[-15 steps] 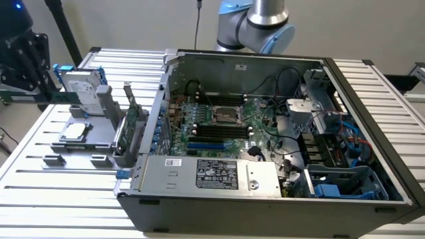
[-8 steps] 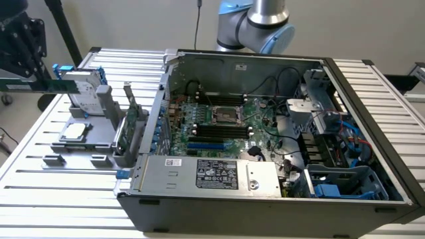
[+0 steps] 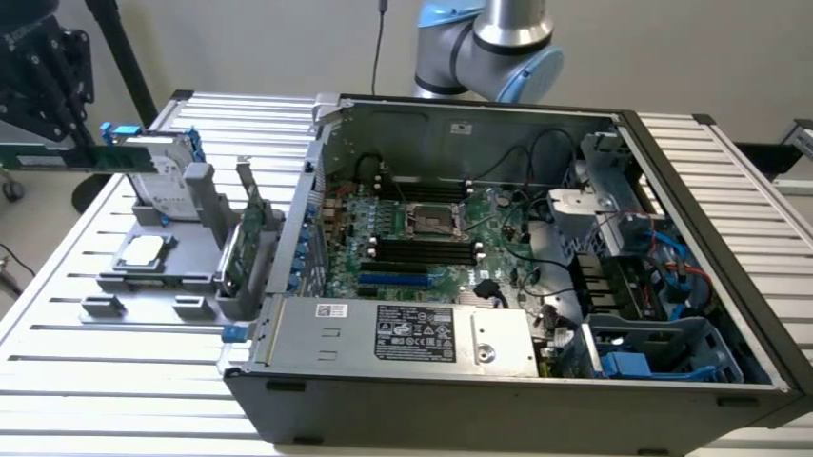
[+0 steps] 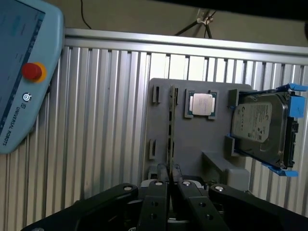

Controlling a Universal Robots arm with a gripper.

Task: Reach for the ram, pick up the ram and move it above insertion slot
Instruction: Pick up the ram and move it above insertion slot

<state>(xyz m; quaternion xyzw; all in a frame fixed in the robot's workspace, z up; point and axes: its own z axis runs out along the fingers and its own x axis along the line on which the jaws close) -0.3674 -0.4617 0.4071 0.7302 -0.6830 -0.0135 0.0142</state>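
Gripper (image 3: pixel 49 81) clenched on the ram (image 3: pixel 70 158), up off the holder (image 3: pixel 190 243), above its far corner at the exterior view's left. Ram hangs level and edge-on, a thin green stick, its middle between the fingers, one end poking toward the hard drive (image 3: pixel 163 176). Clear of the holder, not touching it.

Wrist view: fingers (image 4: pixel 155 202) pressed close together, ram (image 4: pixel 170 130) seen edge-on as a thin strip running out from between them, over the holder (image 4: pixel 192 139). CPU chip (image 4: pixel 202 104) lies flat in the holder's square pocket, just beside the ram's line. Hard drive (image 4: pixel 262 127) in blue brackets stands on the holder's far side from the ram. Teach pendant (image 4: pixel 24 72) rests on the slatted table (image 4: pixel 106 110), well apart from the holder.

Computer case (image 3: pixel 508 276) open, beside the holder at the exterior view's right; green card (image 3: pixel 254 224) upright on the holder's case-side edge. Ram well apart from the case's black slots (image 3: pixel 426 249).
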